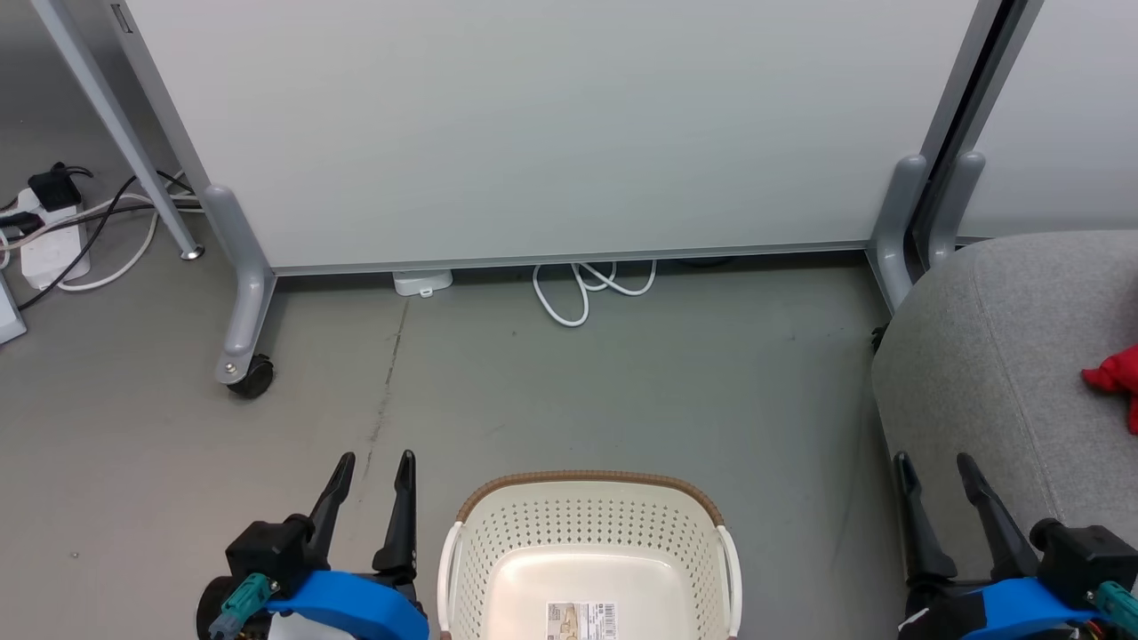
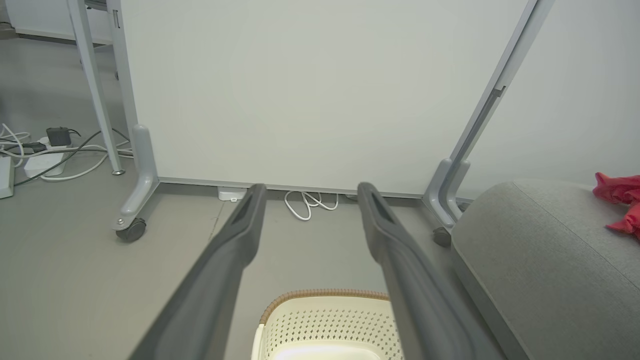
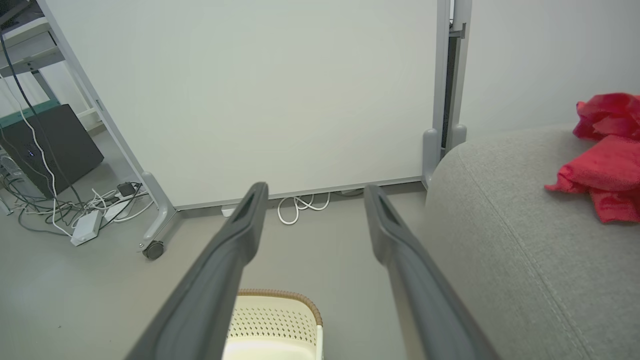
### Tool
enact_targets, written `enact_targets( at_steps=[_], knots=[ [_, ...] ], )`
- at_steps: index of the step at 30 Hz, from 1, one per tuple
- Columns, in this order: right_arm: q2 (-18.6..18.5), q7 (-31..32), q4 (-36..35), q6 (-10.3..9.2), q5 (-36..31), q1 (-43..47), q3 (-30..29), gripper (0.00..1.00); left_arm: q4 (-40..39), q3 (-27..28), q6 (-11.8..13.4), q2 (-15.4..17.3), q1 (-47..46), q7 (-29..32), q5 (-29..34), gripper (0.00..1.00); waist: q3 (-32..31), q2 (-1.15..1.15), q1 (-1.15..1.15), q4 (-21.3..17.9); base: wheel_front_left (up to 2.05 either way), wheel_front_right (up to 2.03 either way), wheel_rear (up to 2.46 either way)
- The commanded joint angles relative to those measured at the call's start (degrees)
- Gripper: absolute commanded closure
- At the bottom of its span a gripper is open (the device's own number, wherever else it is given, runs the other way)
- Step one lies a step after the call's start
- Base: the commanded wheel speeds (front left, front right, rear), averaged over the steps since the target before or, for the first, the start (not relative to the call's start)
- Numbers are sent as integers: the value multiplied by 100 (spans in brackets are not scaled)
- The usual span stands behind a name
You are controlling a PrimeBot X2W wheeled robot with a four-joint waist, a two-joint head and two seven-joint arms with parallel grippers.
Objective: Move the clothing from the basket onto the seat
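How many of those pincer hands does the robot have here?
2. The left gripper is at the head view's lower left, beside the basket; the right gripper is at the lower right, by the edge of the seat. Both are open and hold nothing.

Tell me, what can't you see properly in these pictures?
- The clothing: in the head view the right edge cuts it off, so the number of garments is unclear.
- The basket: in the head view the bottom edge cuts off its near part.
- The sticker label: in the head view the print is too small to read.
- The seat: it runs past the right edge in every view.
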Motion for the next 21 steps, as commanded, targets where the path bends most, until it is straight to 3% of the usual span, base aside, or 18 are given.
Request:
enact_targets(
  at_steps=[1,5,21],
  knots=[
    [0,-8,18,0,14,0,12,100,11,-6,0,-1,1,0,-15,100,-1,0,0,-1,0,0,0],
    [19,5,221,0,56,9,13,100,170,-2,1,-40,148,29,-51,100,0,0,0,-2,0,0,0],
    [14,326,273,0,1623,-161,-35,100,-79,345,-1,-67,97,433,-1480,100,-8,0,0,-84,0,0,0]
  ],
)
